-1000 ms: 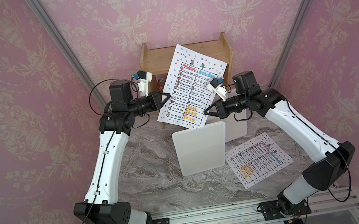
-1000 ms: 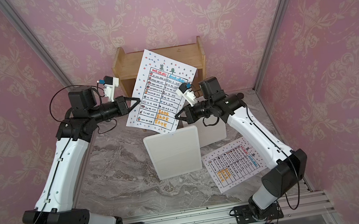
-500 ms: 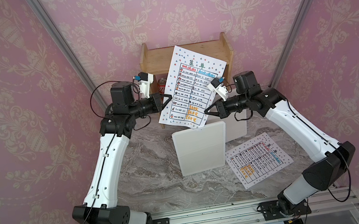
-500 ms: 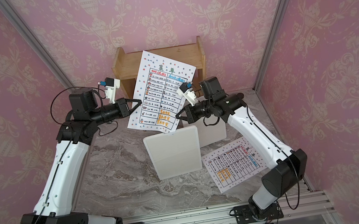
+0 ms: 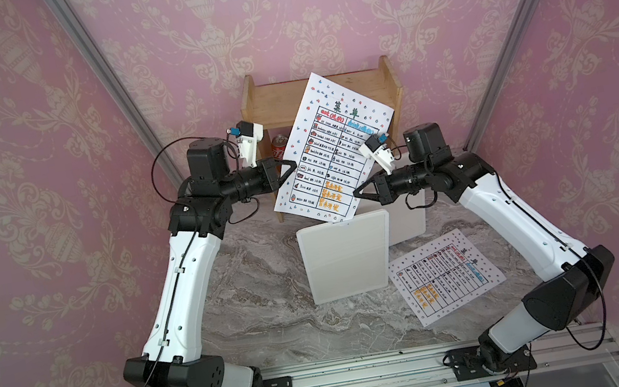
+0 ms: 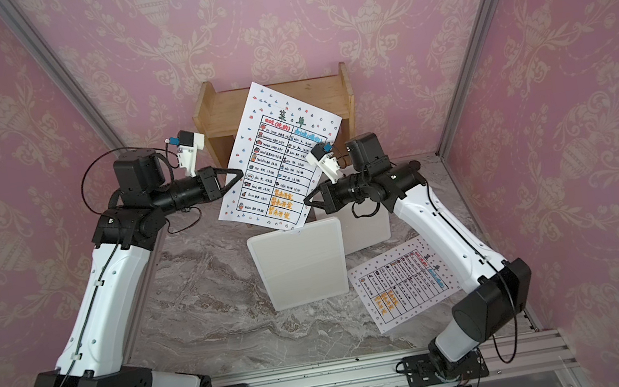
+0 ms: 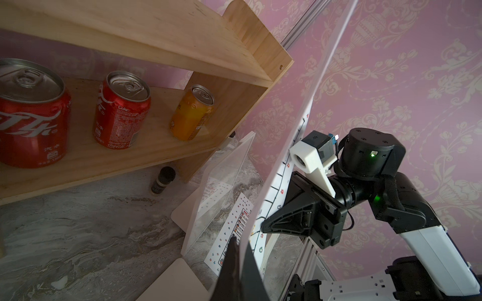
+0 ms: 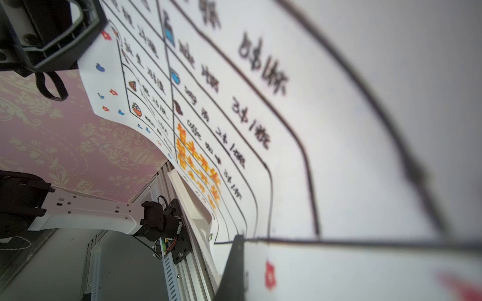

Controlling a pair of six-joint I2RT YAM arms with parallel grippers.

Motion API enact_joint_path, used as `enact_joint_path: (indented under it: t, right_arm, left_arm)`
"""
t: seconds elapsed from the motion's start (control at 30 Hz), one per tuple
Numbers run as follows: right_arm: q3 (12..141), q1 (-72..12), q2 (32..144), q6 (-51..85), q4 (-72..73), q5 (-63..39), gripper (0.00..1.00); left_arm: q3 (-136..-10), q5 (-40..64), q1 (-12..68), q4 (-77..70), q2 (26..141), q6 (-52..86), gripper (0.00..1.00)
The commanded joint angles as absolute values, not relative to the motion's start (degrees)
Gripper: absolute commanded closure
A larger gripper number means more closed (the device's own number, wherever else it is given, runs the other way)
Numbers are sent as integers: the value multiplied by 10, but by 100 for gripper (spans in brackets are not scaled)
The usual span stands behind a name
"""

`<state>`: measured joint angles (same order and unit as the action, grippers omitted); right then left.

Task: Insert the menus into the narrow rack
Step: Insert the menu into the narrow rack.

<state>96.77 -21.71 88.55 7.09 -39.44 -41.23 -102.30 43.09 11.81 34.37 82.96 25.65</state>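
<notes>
Menu sheet (image 5: 328, 149) hangs between the left gripper (image 5: 292, 162) and right gripper (image 5: 356, 192), each clamped on a side edge, with its lower corner at the white rack (image 5: 345, 258) just below them. It looks like thin, limp paper that bows easily, so taut edge pinches suit it. Below the right gripper, the second menu (image 5: 445, 276) lies flat.

1. Soft, even light is filling both top views, and the raised menu (image 5: 331, 153) is showing bright and crisp.
2. Below the raised menu, only faint, diffuse shadows are falling on the marble table (image 5: 265, 294).
3. In the right wrist view, the raised menu is blurring heavily at its nearest part.
4. Beside the raised menu in the left wrist view, the drink cans (image 7: 121, 109) are catching small highlights.
</notes>
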Motion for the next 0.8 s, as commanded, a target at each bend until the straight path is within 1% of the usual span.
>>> enact_joint_path:
  t: [0.0, 0.2, 0.77]
  right_arm:
    - [957, -213, 866, 58, -393, -426, 100]
    - [952, -212, 867, 57, -392, -428, 100]
    - [942, -204, 855, 48, -394, -433, 100]
  left_arm:
    - [-1039, 442, 121, 346, 822, 272, 100]
    - [-1029, 444, 127, 346, 816, 276, 100]
    - [-1051, 451, 136, 359, 822, 287, 100]
